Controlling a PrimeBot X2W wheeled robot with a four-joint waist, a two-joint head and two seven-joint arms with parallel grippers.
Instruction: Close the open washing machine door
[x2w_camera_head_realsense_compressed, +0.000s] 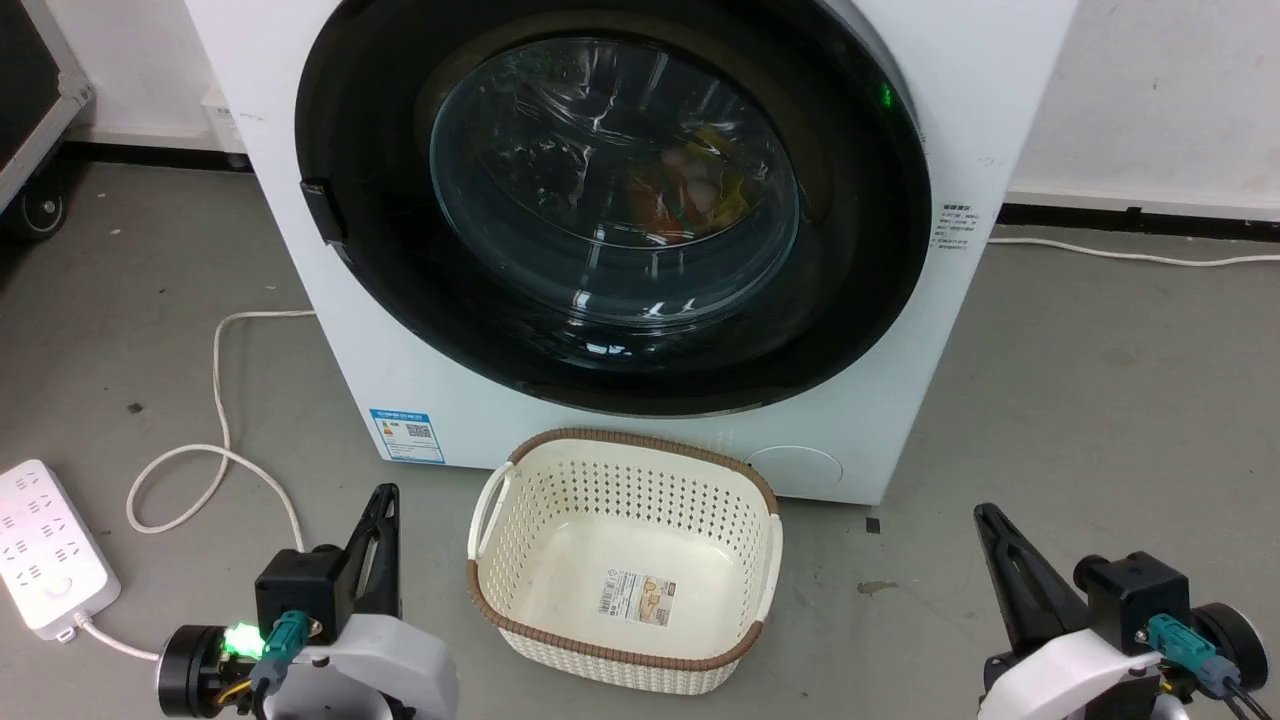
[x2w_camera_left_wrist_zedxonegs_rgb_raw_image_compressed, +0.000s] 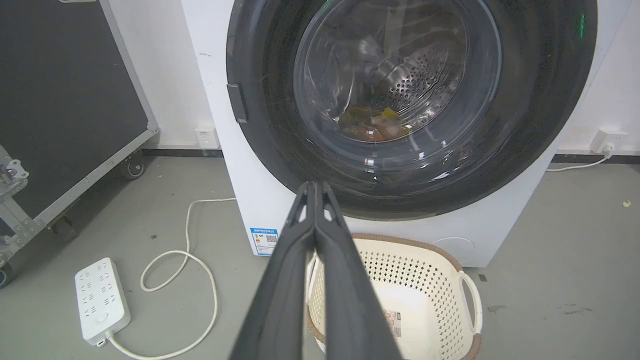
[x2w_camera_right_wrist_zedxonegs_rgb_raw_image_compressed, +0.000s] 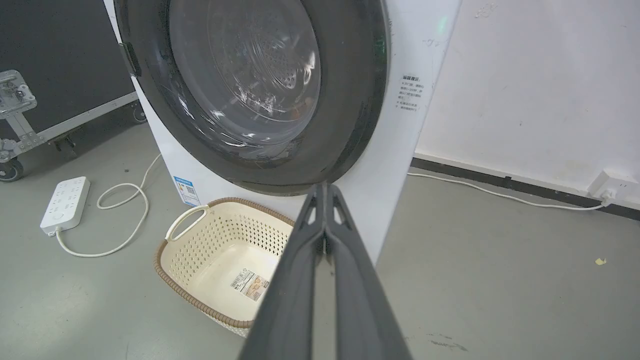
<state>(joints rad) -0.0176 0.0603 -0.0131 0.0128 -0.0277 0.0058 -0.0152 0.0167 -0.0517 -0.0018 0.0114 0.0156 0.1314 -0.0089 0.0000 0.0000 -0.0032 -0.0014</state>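
The washing machine door (x2w_camera_head_realsense_compressed: 615, 200) is found flush on the washing machine (x2w_camera_head_realsense_compressed: 380, 380), ahead of and above the left gripper (x2w_camera_left_wrist_zedxonegs_rgb_raw_image_compressed: 314, 187) and right gripper (x2w_camera_right_wrist_zedxonegs_rgb_raw_image_compressed: 325, 187). Both are pinched together, empty and held clear, as closure appears complete.

Both arms are held low at the near side, well apart. The left gripper (x2w_camera_head_realsense_compressed: 384, 497) sits near left, its two dark fingers (x2w_camera_left_wrist_zedxonegs_rgb_raw_image_compressed: 280, 280) pressed together from the tips down, pointing to the far side and leaning a little to the right. A green light (x2w_camera_head_realsense_compressed: 240, 637) glows on its wrist beside a teal connector (x2w_camera_head_realsense_compressed: 283, 634). The right gripper (x2w_camera_head_realsense_compressed: 985, 515) sits near right, its fingers (x2w_camera_right_wrist_zedxonegs_rgb_raw_image_compressed: 295, 285) likewise closed tip to tip, pointing far and leaning a little left. Each wrist wears a white shell (x2w_camera_head_realsense_compressed: 385, 660) and carries a black block (x2w_camera_head_realsense_compressed: 1135, 592).
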